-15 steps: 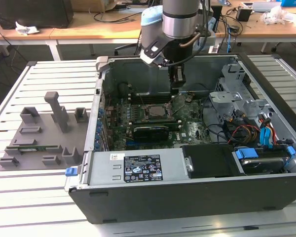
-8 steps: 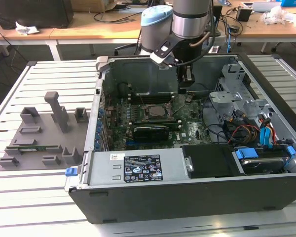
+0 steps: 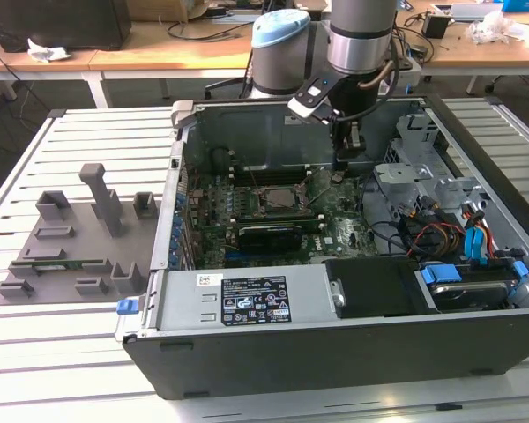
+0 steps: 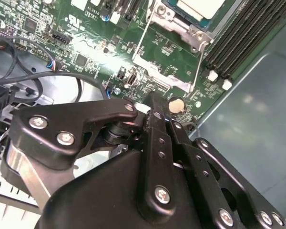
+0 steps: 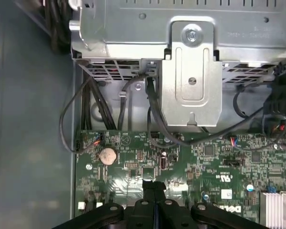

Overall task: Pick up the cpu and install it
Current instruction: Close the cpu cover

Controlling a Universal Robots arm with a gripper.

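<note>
The computer case lies open on its side on the slatted table, so the arm can reach straight down to everything inside. It holds the green circuit board flat on its floor, a boxed power supply along the near wall, a metal drive cage in a far corner, and loose cables running between them.

The pincer hangs inside the case above the board, near the board's corner, with the coin battery just beside it. In both wrist views its two fingers meet along a thin seam with nothing between them: clenched and empty. It touches nothing.

The cpu is well apart from the pincer, toward the middle of the board. Its pale metal top shows inside the metal frame of the socket, beside the long memory slots. It looks seated flat in there, which fits the empty fingers. The socket's thin wire lever looks to stand off the board, so I judge the clamp is not locked down, though the frame is partly cut off.

A grey holder tray sits on the table outside the case, beside its side wall, with upright blocks and shallow slots. I cannot tell what it holds.
</note>
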